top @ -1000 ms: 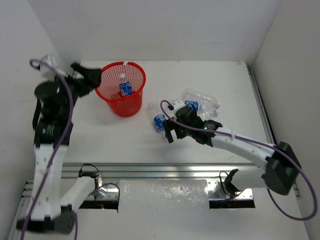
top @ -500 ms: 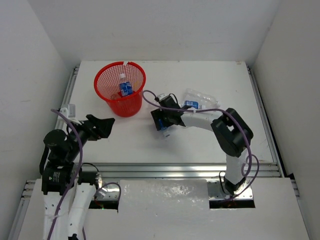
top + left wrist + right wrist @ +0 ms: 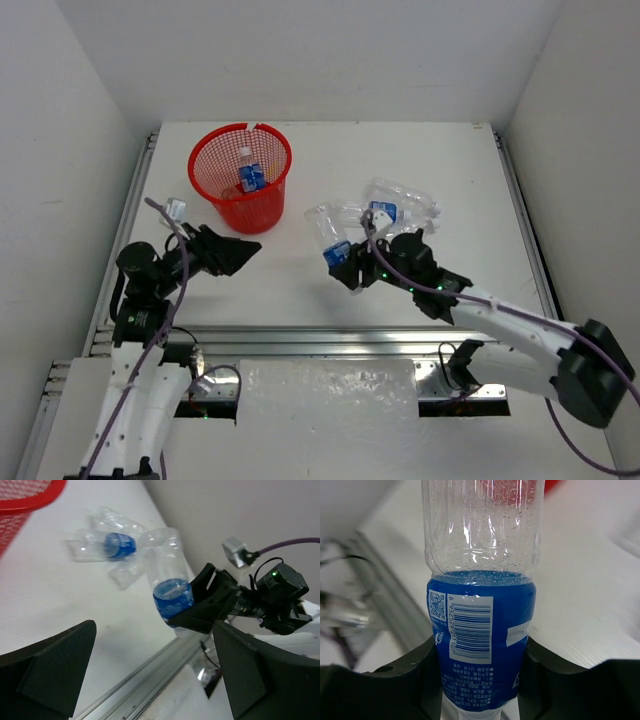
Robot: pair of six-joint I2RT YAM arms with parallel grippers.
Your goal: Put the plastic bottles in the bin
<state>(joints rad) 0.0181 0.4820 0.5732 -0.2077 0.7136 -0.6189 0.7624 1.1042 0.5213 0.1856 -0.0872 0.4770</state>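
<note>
My right gripper (image 3: 347,268) is shut on a blue-labelled clear plastic bottle (image 3: 327,228), which tilts up off the table near the middle. In the right wrist view both fingers press the label of this bottle (image 3: 480,630) from either side. Seen from the left wrist, the held bottle (image 3: 170,582) stands nearly upright. The red mesh bin (image 3: 212,195) stands at the back left with one blue-labelled bottle (image 3: 250,176) inside. My left gripper (image 3: 243,252) hangs open and empty at the left, in front of the bin.
More clear bottles (image 3: 402,205) lie in a loose cluster right of centre, also visible as the blurred bottles (image 3: 107,545) in the left wrist view. A metal rail (image 3: 330,338) runs along the table's near edge. White walls close in on three sides.
My right gripper has closed on the blue-labelled bottle and raised it off the table. The left arm has come down from beside the bin toward the near left.
</note>
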